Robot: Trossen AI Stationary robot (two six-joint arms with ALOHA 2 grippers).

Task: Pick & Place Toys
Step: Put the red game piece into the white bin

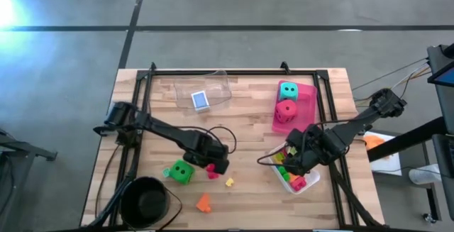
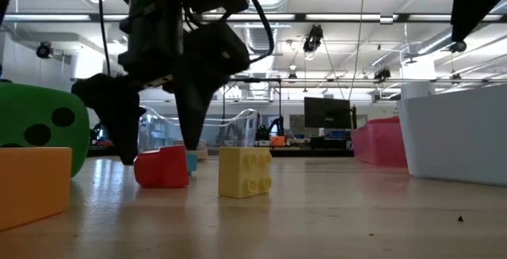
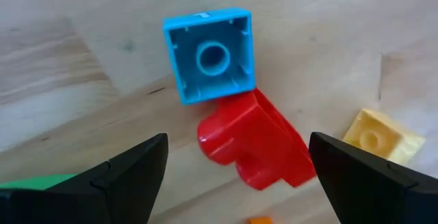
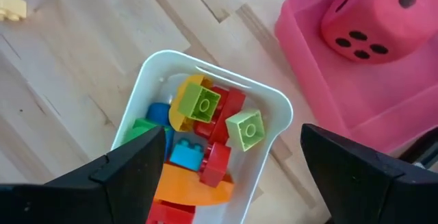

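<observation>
My left gripper [image 1: 213, 165] is open and low over the table, with a finger on either side of a red brick [image 3: 256, 145] and a gap between each finger and the brick. The red brick lies on the wood against a blue brick [image 3: 211, 53], which lies hollow side up. A yellow brick [image 3: 383, 136], an orange brick [image 1: 204, 203] and a green die [image 1: 179, 172] lie nearby. My right gripper [image 4: 234, 138] is open and empty above the white tray [image 4: 274, 101], which holds several bricks.
A pink tray [image 1: 306, 108] at the far right holds a teal die [image 1: 288, 90] and a red die [image 1: 286, 111]. A clear tray [image 1: 216, 83] at the far middle holds a blue card box [image 1: 201, 101]. A black bowl [image 1: 145, 200] stands at the near left.
</observation>
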